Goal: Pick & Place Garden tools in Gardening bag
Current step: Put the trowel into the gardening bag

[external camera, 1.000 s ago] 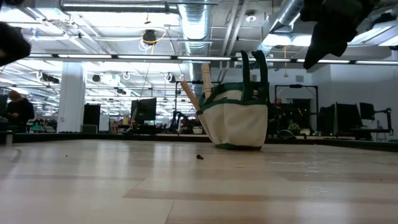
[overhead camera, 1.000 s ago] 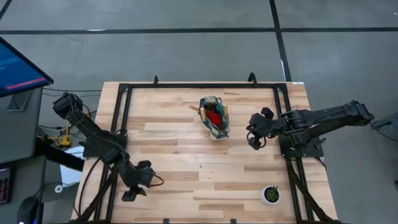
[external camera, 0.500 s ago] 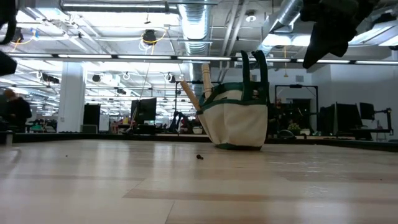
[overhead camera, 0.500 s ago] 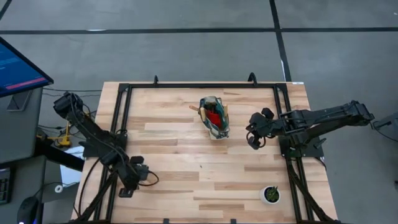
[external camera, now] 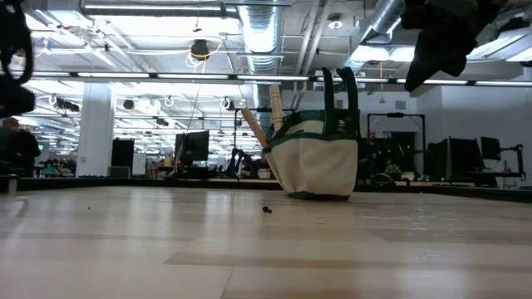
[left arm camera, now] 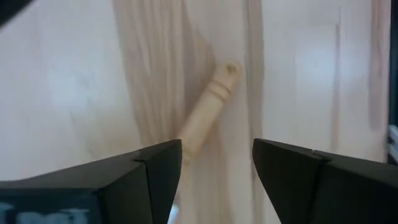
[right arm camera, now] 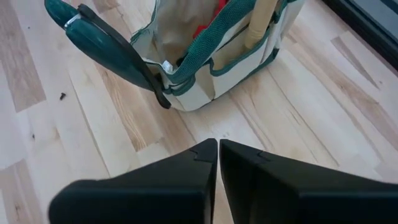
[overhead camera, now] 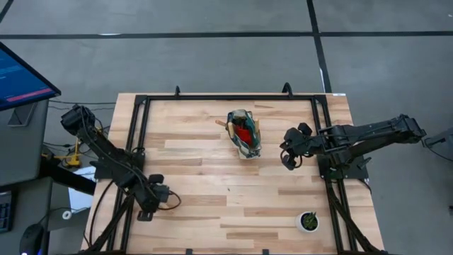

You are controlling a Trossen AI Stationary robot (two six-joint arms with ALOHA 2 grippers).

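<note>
At frame centre, the gardening bag (overhead camera: 243,133) is seen standing, wooden handles (external camera: 275,106) protruding.
Left gripper (left arm camera: 216,163) is spread above a wooden handle (left arm camera: 208,111); right gripper (right arm camera: 218,149) is clenched empty.

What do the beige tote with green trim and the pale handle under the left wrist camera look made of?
Beige tote with green trim: looks like woven fabric, matte; it folds softly and its trim is stitched. Pale turned handle: apparently unfinished light wood, matte, with faint grain.

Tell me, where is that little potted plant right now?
In the high view the potted plant sits near the table's front right corner, apart from the bag.
</note>
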